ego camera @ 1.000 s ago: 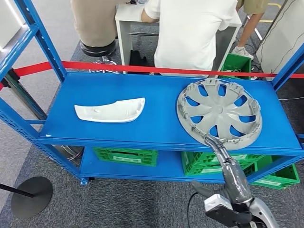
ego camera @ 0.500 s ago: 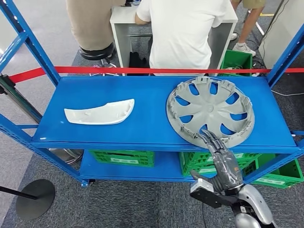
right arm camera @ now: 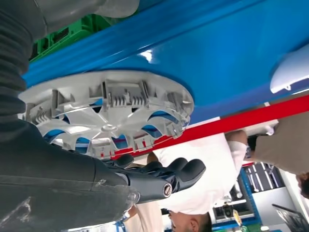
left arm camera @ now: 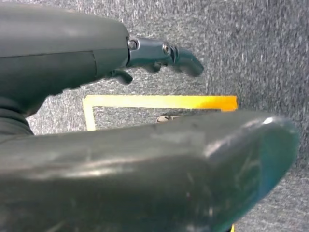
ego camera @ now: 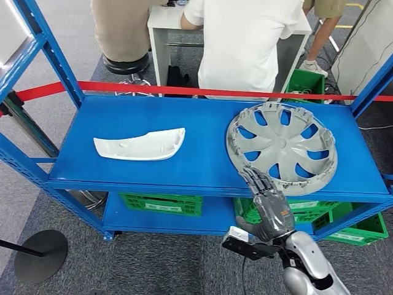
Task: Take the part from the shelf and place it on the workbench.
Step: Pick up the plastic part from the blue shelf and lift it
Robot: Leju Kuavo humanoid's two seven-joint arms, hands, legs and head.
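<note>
Just one hubcap (ego camera: 281, 146), one white trim piece (ego camera: 140, 144)

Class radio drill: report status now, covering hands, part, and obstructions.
Right robot hand open, fingers extended at wheel cover rim, nothing gripped. Left robot hand hanging over carpet. Wheel cover flat on blue shelf. Path unobstructed.
</note>
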